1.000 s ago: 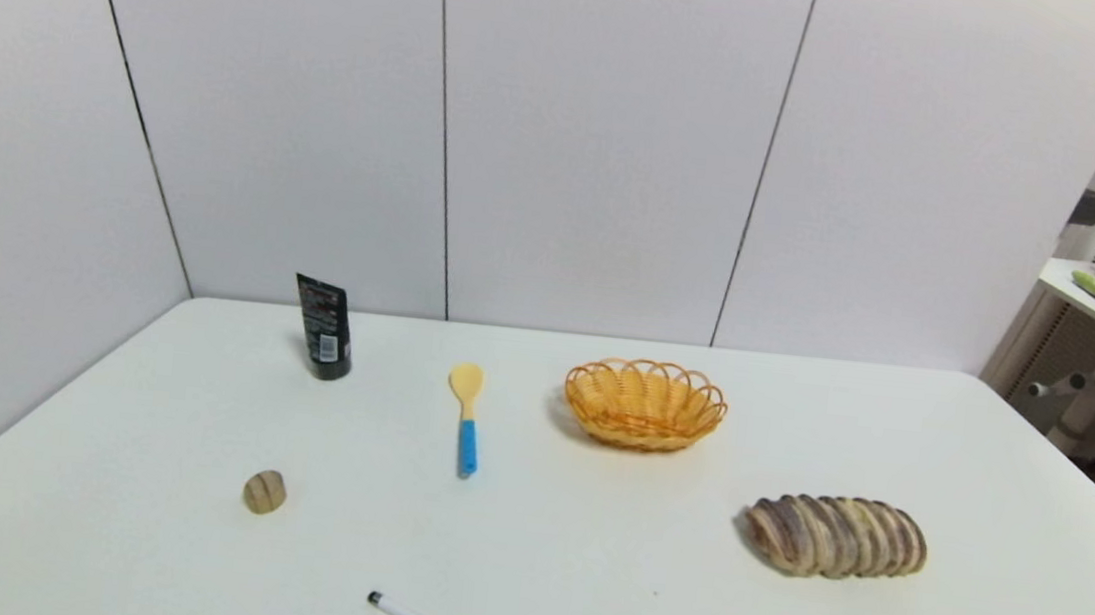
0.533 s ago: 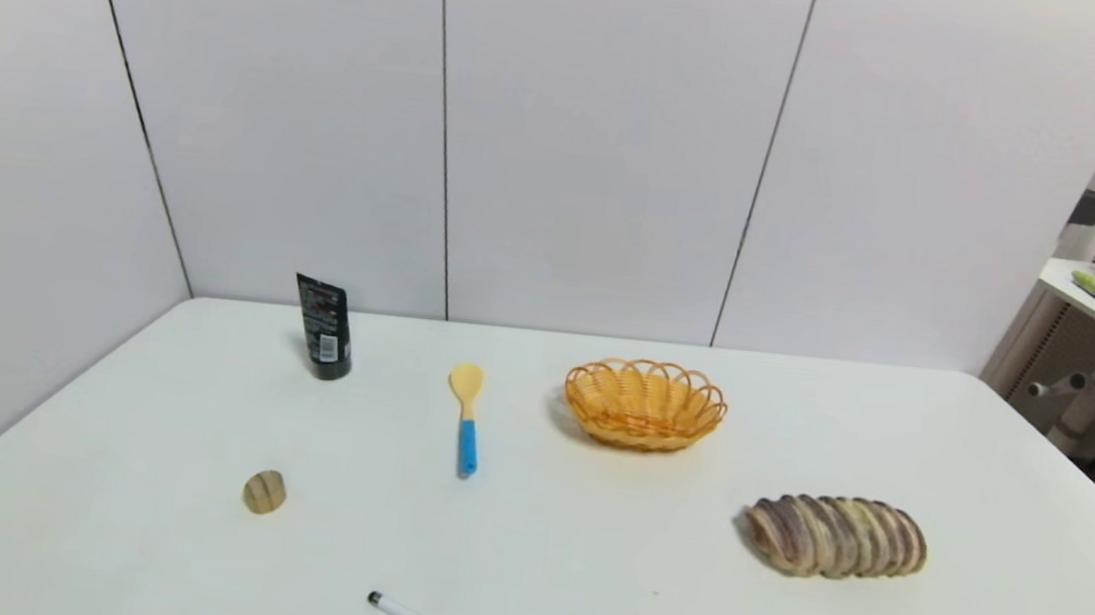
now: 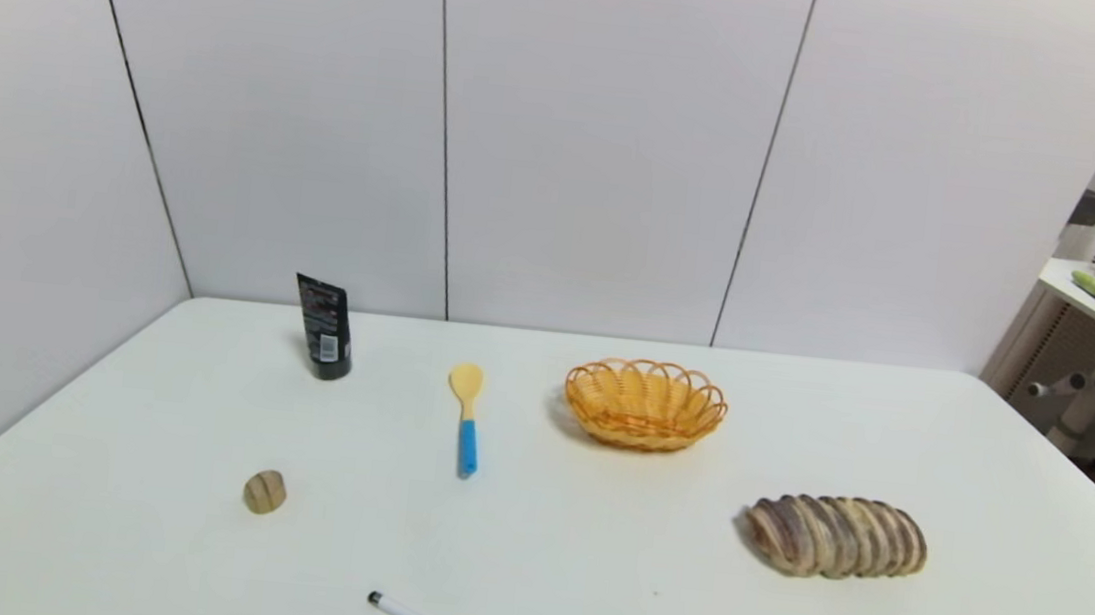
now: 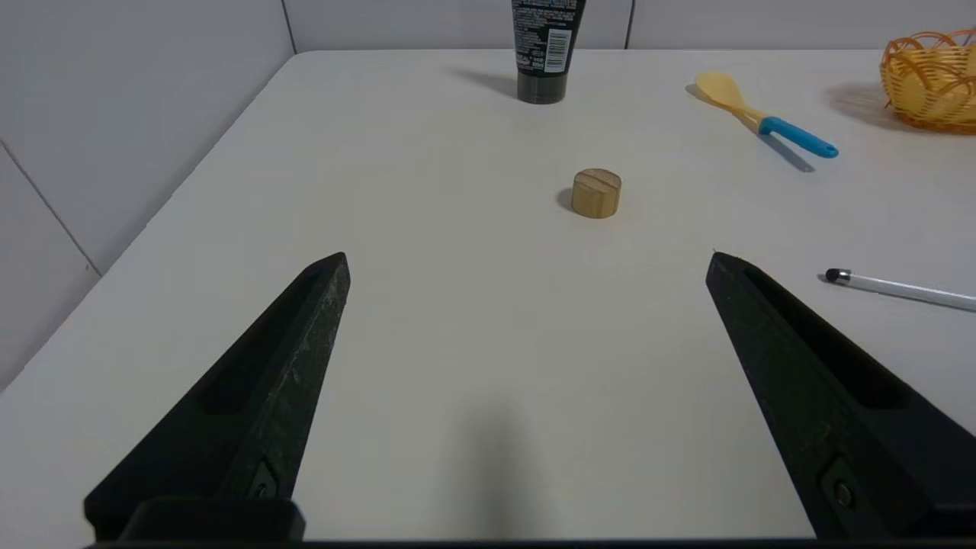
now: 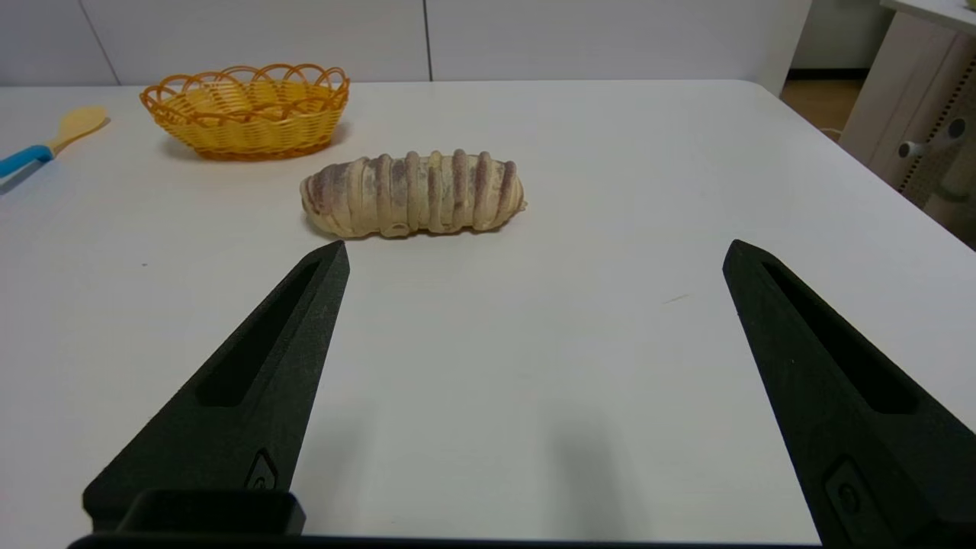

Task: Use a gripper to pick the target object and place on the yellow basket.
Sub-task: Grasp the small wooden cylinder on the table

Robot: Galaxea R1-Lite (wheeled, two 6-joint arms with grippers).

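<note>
Nothing done: target object (image 3: 264,492) lower left, yellow basket (image 3: 645,404) centre, your left gripper (image 4: 526,263) wide, unloaded.

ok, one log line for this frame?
phase: pre-grasp | left gripper: open, short of target object | right gripper: open, idle | yellow basket: empty

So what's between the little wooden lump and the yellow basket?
In the head view, a spoon lies between the wooden lump and the yellow basket.
</note>
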